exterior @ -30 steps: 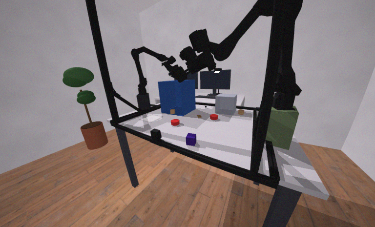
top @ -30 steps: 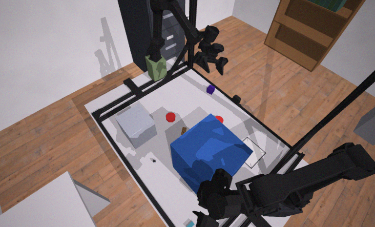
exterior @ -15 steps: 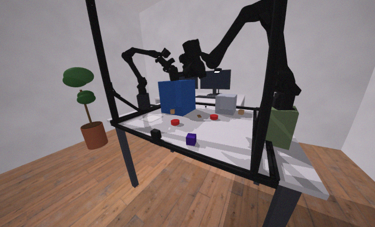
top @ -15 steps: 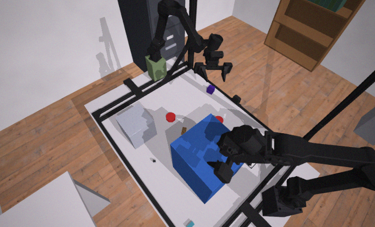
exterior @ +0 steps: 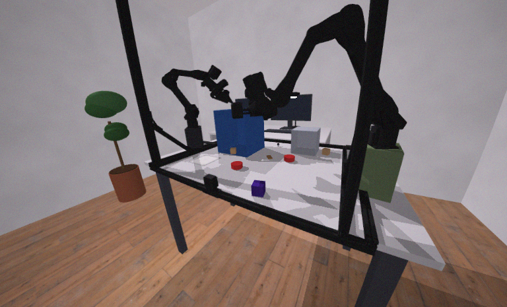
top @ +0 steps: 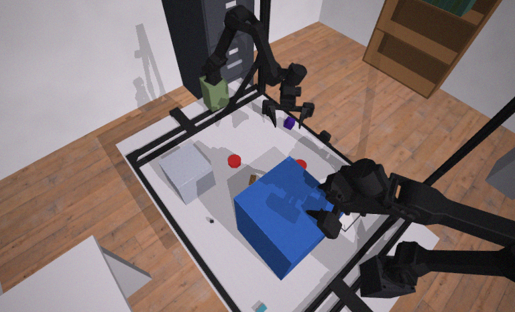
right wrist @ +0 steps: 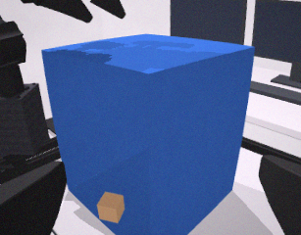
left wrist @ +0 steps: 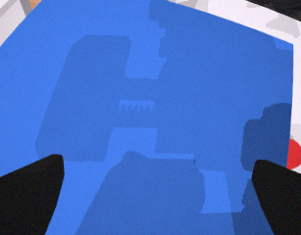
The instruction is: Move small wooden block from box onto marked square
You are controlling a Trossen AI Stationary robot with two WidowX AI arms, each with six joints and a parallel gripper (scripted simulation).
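Observation:
The blue box [top: 279, 212] stands in the middle of the table. The small wooden block [right wrist: 111, 208] shows low at the box's side that faces the right arm; it also shows in the exterior view [exterior: 233, 150]. My left gripper [top: 326, 210] is open and empty, hovering just above the box's roof [left wrist: 157, 124]. My right gripper [top: 287, 117] is open and empty, held above the table's far edge over a purple cube [top: 289, 123], well away from the box. The marked square [exterior: 207, 160] lies on the table beside the box, partly hidden behind the left gripper in the top view.
A grey box [top: 186, 172], two red discs [top: 234, 160] [top: 301, 163] and a flat brown piece [top: 251, 179] lie near the blue box. A second tan block [exterior: 325, 150] sits by the grey box. Black frame posts [exterior: 358, 113] stand at the table's corners.

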